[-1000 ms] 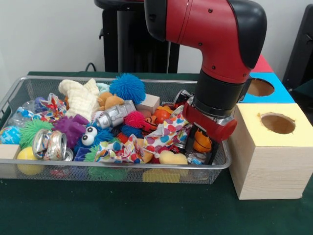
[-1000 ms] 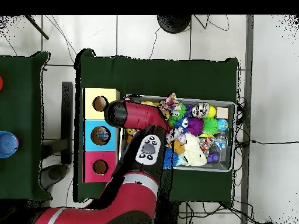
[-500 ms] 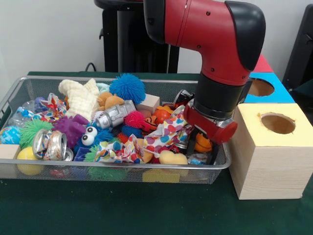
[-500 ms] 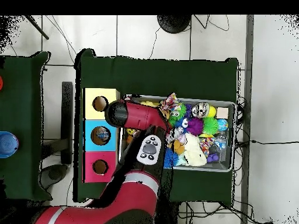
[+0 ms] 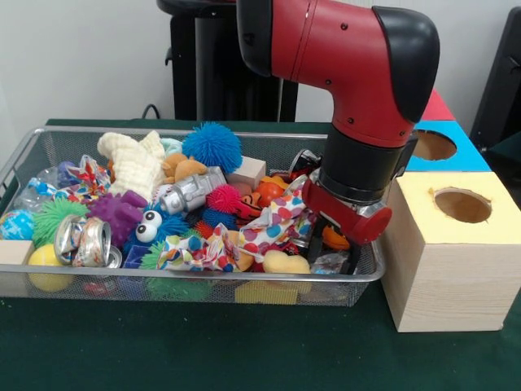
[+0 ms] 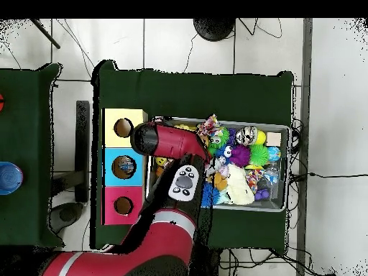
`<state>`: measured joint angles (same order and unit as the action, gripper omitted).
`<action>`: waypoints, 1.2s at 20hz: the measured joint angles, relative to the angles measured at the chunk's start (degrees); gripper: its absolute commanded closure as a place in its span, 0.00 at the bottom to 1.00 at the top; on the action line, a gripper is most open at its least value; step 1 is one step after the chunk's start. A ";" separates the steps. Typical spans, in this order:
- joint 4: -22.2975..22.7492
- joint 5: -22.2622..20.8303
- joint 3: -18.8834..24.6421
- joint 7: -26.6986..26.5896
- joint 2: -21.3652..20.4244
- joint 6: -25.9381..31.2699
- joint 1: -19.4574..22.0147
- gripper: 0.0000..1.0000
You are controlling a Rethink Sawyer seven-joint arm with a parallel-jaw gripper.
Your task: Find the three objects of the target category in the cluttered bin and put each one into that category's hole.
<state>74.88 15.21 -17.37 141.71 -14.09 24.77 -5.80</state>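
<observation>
— Orange toy point(image 5: 333, 238) sits between our gripper's point(image 5: 335, 244) black fingers, which are open around it, low at the wire bin's point(image 5: 203, 281) end nearest the yellow-topped wooden box point(image 5: 450, 251).

— Agreed. We should close them, then lift straight up so the toy clears the polka-dotted wrapper point(image 5: 281, 216) and the rim.

— Then across to whichever hole fits; from overhead the yellow box point(image 6: 123, 127) lies just beside the bin point(image 6: 282, 129). We'd move slowly.
</observation>
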 measured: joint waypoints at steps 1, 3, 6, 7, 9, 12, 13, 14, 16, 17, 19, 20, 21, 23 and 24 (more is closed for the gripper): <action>-0.33 -0.01 -0.06 0.00 0.08 0.56 -0.02 0.00; -0.74 -0.01 -0.14 0.00 0.23 1.19 -0.02 0.00; -1.54 -0.09 -0.30 0.00 0.50 2.36 -0.04 0.00; -1.83 -0.12 -0.38 0.00 0.60 2.85 -0.04 0.00; -2.31 -0.13 -0.50 0.00 0.77 3.64 -0.05 0.00; -3.83 -0.16 -1.11 0.00 1.38 5.91 -0.28 0.00; -4.03 -0.16 -1.18 0.00 1.46 6.20 -0.34 0.00; -4.84 -0.21 -1.41 0.00 1.79 7.32 -0.55 0.00; -5.83 -0.51 -1.64 0.00 2.16 8.45 -0.67 0.00; -6.32 -0.66 -1.76 0.00 2.34 9.01 -0.72 1.00; -7.70 -0.78 -1.74 0.00 2.76 10.38 -0.72 1.00; -7.83 -0.79 -1.74 0.00 2.86 10.54 -0.72 1.00; -8.35 -0.81 -1.75 0.00 3.22 11.01 -0.71 1.00; -9.16 -0.88 -1.72 0.00 3.61 11.17 -0.67 1.00; -9.46 -0.91 -1.66 0.00 3.76 11.14 -0.66 1.00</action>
<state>65.42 14.30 -19.03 141.71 -10.33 35.91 -6.46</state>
